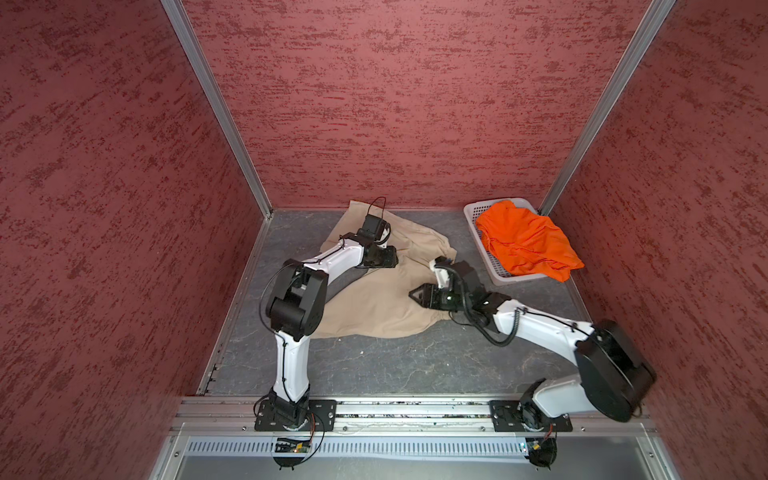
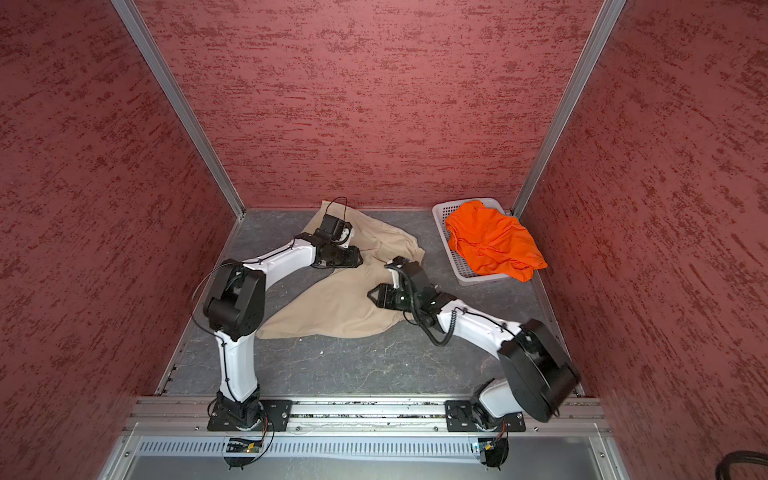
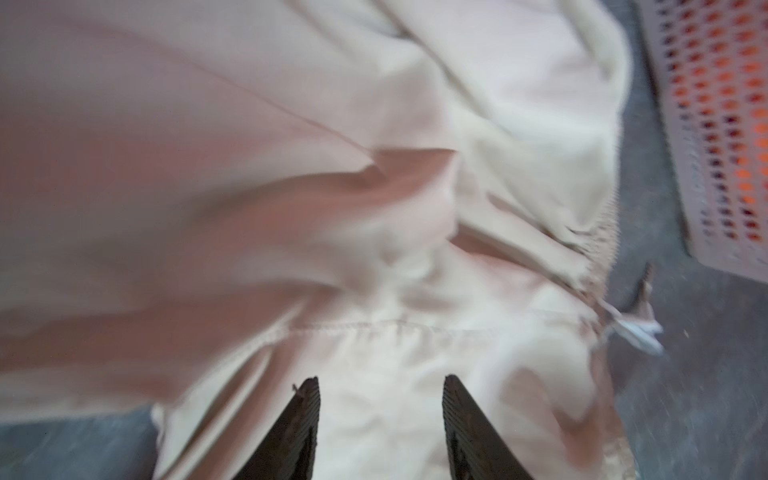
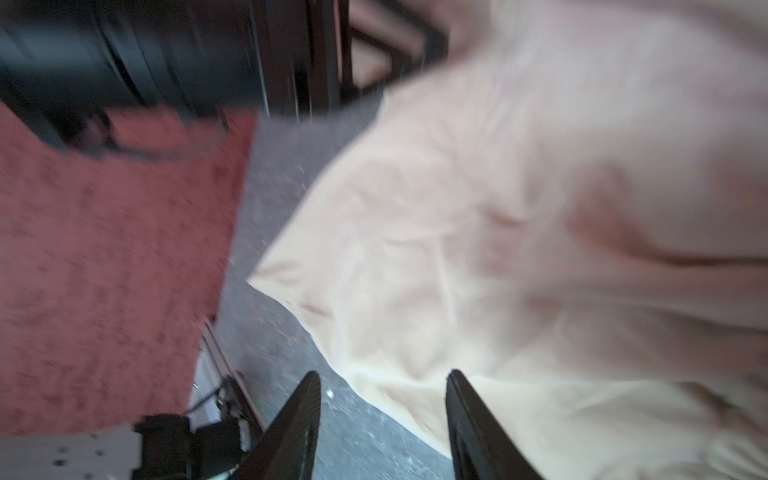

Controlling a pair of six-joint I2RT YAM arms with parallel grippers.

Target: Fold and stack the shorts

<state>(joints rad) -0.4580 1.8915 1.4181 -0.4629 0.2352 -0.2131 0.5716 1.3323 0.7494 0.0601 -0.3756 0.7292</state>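
Grey tabletop (image 1: 374,365): basket (image 1: 496,270) holds orange shorts (image 1: 523,241); left end effector (image 3: 380,380), right end effector (image 4: 384,376) part-open over beige shorts (image 1: 374,299).

Matt beige cloth shorts (image 1: 376,303), seemingly smooth

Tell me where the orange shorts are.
In both top views, the orange shorts lie crumpled in the white basket at the far right corner, spilling over its near rim.
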